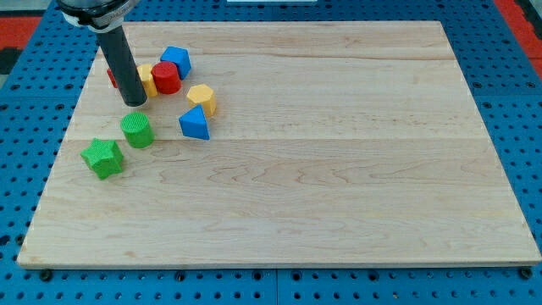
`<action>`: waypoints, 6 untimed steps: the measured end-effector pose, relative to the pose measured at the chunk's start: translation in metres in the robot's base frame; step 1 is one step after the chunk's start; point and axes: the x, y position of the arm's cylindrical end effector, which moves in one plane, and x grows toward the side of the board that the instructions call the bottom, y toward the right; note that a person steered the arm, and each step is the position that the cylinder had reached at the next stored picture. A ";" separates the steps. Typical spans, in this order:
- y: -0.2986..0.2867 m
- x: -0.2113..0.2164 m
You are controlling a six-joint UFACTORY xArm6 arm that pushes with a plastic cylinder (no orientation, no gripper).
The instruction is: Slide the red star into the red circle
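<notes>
Camera view: a pale wooden counter [339, 169] rests on blue pegboard [17, 169]; no writing is readable. My tip [135, 102] stands before the mostly hidden red star [111, 77], left of the red circle [166, 77].

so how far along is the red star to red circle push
Nearly done: the red star, mostly hidden behind my rod, sits at the view's left of the red circle, with a yellow block between them. In hand: my tip is beside the star. Left: closing onto the circle.
</notes>
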 end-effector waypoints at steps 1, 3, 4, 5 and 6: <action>-0.012 0.009; -0.051 -0.024; -0.052 -0.049; -0.058 -0.059; -0.067 -0.087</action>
